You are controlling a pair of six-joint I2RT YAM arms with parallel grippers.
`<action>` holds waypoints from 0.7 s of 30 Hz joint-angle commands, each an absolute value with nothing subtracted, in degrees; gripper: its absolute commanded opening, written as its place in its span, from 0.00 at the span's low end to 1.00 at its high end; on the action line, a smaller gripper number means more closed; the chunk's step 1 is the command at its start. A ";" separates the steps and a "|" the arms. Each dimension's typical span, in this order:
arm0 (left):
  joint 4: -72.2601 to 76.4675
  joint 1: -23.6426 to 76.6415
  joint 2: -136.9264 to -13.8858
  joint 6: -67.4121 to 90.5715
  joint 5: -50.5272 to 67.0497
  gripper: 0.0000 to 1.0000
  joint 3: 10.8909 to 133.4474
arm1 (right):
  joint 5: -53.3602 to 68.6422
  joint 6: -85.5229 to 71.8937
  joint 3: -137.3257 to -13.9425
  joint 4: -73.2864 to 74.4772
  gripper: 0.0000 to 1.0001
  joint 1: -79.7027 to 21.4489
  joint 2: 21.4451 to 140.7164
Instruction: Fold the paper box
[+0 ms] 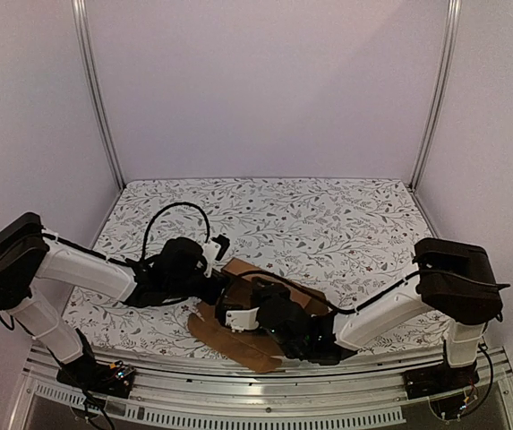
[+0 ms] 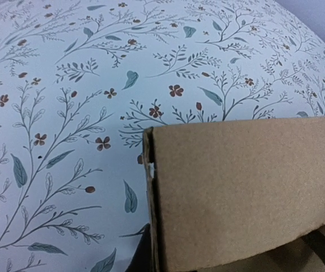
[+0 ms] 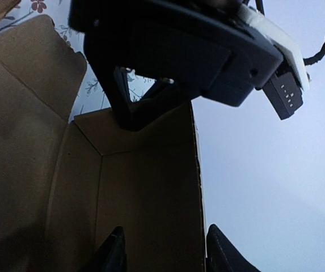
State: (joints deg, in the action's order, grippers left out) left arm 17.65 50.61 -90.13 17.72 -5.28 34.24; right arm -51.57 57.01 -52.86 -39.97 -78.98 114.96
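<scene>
- A table [image 1: 328, 215] covered in a white cloth printed with leaves and small flowers fills the overhead view. Pale walls and metal uprights stand around it.
- The left arm [image 1: 86, 269] and right arm [image 1: 381, 313], white with black joints, reach inward and meet near the middle of the table's near edge. A black cable [image 1: 175, 205] loops above the left wrist.
- The paper box [image 1: 211, 333], plain brown cardboard, lies between the two wrists. From overhead it shows mostly as flat flaps, largely hidden by the arms.
- Only the wrist cameras show that part of it stands up. The left wrist view has one brown panel [image 2: 241, 192] filling its lower right, with the cloth behind. The right wrist view looks into an open corner of creased walls [image 3: 145, 192].
- The left gripper [image 1: 218, 288] cannot be read from overhead or from its own camera. The right wrist view shows it [image 3: 133, 113] above, pinched narrow on the top edge of a standing wall.
- The right gripper [image 3: 165, 252] is partly spread. One of its dark fingers [image 3: 114, 249] is inside the wall and the other is past the wall's edge, and they hold nothing.
</scene>
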 commanded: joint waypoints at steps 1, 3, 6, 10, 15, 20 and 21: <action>18.79 52.12 -90.96 15.82 -3.50 0.00 37.35 | -43.59 46.29 -53.55 -27.64 0.50 -79.46 107.73; 18.53 52.12 -91.17 15.35 -3.50 0.00 37.88 | -40.54 43.21 -53.59 -23.23 0.55 -79.46 103.97; 17.78 52.12 -91.43 14.57 -3.47 0.00 38.66 | -34.94 37.90 -53.70 -15.61 0.63 -79.45 99.68; 16.98 52.12 -91.58 13.90 -3.68 0.00 39.35 | -28.20 31.15 -53.84 -8.54 0.70 -79.45 93.69; 16.22 52.12 -92.15 13.32 -3.92 0.00 40.21 | -24.90 24.67 -54.74 -3.19 0.72 -79.45 90.61; 15.29 52.12 -93.00 12.33 -3.62 0.00 41.22 | -22.04 19.82 -56.66 1.77 0.74 -78.64 87.51; 15.00 52.12 -93.13 12.03 -3.34 0.00 41.50 | -21.94 18.86 -57.47 3.34 0.74 -78.07 87.02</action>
State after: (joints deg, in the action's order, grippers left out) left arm 16.69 51.29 -92.03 13.58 -3.90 39.75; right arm -25.47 25.67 -54.13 -4.10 -79.05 90.26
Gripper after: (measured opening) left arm 0.027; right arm 0.739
